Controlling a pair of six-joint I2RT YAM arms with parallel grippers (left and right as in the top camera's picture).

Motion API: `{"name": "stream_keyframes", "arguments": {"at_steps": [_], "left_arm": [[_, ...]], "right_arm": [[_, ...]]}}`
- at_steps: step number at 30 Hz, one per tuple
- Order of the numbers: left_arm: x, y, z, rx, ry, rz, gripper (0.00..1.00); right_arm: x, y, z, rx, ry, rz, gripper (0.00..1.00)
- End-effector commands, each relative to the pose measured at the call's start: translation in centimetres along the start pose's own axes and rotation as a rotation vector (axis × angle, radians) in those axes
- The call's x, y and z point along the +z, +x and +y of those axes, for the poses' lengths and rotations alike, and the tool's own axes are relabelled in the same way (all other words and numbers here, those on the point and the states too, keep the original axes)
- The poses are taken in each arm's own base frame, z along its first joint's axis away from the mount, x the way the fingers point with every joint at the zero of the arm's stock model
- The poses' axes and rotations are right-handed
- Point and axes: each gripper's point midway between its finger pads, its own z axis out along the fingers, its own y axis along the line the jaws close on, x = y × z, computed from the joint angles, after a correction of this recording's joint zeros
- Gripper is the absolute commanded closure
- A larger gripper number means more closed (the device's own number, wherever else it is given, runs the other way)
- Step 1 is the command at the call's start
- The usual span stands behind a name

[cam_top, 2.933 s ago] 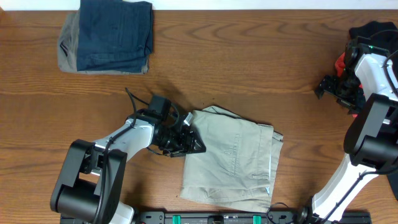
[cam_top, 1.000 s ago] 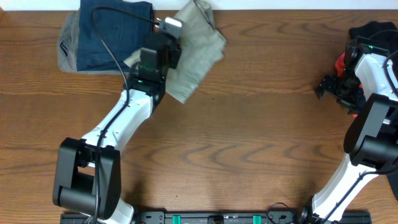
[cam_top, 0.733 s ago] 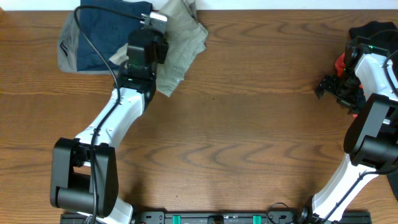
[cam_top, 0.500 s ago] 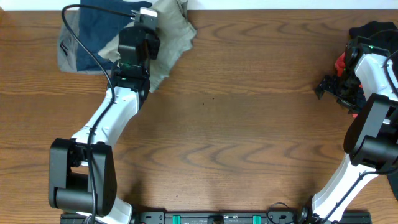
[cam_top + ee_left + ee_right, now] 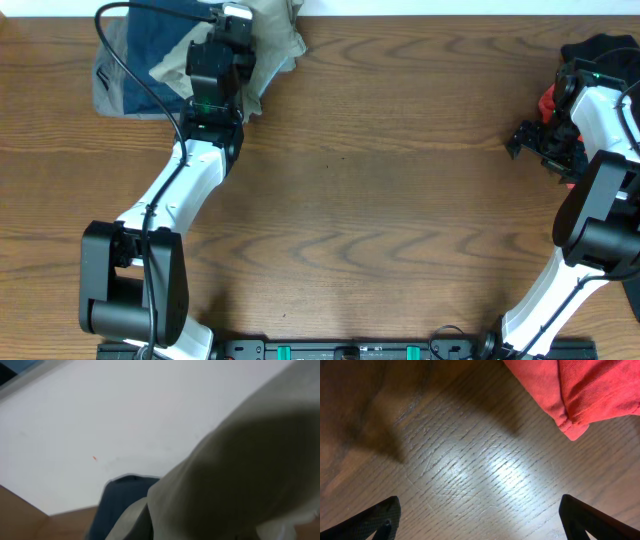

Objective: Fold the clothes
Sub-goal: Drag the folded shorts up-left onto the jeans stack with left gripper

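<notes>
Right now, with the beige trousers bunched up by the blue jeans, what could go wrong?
The trousers hang bunched, so their fold may come undone. They reach the far edge of the table and could slip off. The left arm crosses the jeans and might drag them.

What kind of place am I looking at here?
Probably a robotics test bench, not a home: a left arm and right arm mounted at a wooden table, with khaki trousers and folded jeans.

Overhead straight down on table (image 5: 400, 200), left wrist against trousers (image 5: 240, 470), right wrist close above table
</notes>
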Motion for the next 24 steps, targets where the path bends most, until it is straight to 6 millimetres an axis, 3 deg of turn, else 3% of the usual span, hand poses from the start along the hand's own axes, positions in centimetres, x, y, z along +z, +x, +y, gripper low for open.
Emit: {"name": "stream_keyframes", "arguments": {"at_steps": [1,4,8,20,24], "left_arm": [[-0.1,-3.0,2.3,-0.035,-0.101,-0.086,0.94],[-0.3,-3.9,3.3,-0.055,-0.145,-0.123,0.94],[0.0,-3.5,4.0,-0.056,-0.160,-0.117,0.94],[2.4,0.1,8.4,-0.062,-0.265,-0.083,0.94],[3.3,1.6,10.9,-0.067,-0.353,-0.045,0.94]], "right_arm": [[-0.3,-0.5,-0.2,0.004,0.004,-0.016,0.01],[-0.3,-0.5,-0.2,0.004,0.004,-0.016,0.01],[-0.3,-0.5,-0.2,0.004,0.004,-0.016,0.01],[-0.3,-0.5,-0.2,0.004,0.004,-0.016,0.01],[-0.3,-0.5,-0.2,0.004,0.004,-0.016,0.01]]}}
